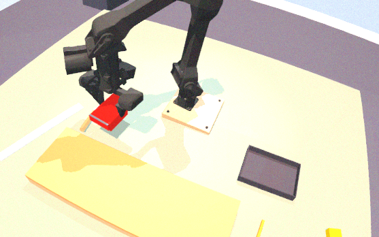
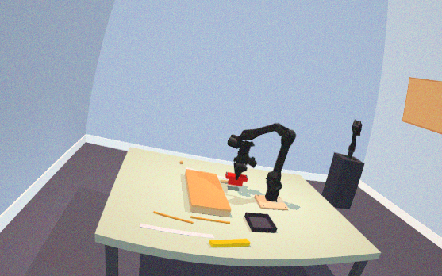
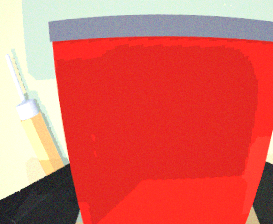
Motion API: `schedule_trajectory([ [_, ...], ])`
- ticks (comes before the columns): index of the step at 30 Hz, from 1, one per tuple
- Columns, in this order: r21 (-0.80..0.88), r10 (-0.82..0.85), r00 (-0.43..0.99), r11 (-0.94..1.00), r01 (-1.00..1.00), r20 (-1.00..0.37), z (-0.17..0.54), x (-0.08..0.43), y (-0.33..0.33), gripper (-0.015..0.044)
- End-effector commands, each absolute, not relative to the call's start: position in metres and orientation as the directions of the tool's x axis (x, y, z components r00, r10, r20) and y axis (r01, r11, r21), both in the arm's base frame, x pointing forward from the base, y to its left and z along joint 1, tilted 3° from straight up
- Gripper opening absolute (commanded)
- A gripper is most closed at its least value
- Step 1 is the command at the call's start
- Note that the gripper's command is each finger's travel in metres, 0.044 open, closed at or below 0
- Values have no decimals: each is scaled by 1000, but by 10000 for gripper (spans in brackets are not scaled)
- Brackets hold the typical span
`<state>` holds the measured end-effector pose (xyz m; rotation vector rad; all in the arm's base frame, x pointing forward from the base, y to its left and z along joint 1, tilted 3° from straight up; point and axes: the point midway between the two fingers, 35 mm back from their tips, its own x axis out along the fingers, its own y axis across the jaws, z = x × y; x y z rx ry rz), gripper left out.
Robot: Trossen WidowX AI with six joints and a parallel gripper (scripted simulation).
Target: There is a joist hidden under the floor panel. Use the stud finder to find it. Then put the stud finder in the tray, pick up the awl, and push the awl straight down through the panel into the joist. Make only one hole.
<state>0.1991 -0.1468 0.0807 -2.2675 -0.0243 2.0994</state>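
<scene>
The red stud finder (image 1: 106, 114) (image 2: 235, 180) (image 3: 162, 110), with a grey strip along one edge, is between the fingers of my gripper (image 1: 111, 108) (image 3: 168, 164). The gripper is shut on it and holds it slightly above the table, with its shadow showing apart below. The awl (image 1: 85, 124) (image 2: 224, 181) (image 3: 42, 140) lies beside it, with an orange handle, pale collar and thin shaft; my arm partly hides it in the top view. The floor panel (image 1: 132, 184) (image 2: 207, 190) is a long yellow-orange slab in front of the gripper. The dark tray (image 1: 269, 174) (image 2: 261, 223) holds nothing. No joist shows.
The arm's base plate (image 1: 213, 112) (image 2: 282, 206) stands between stud finder and tray. A white strip (image 1: 40, 132) lies beyond the awl. Past the panel's other end are two thin orange sticks (image 2: 173, 217) (image 2: 210, 220), another pale strip (image 2: 177, 231) and a yellow block (image 1: 333, 232) (image 2: 229, 243).
</scene>
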Motion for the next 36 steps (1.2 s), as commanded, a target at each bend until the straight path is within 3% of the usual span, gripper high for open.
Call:
schedule_trajectory([
  [1,-37,35,92,-999,-22,-995,88,200,-148,0],
  [13,-33,31,91,-999,-22,-995,87,199,-188,0],
  [36,93,-95,76,-995,-21,-993,85,199,-183,0],
])
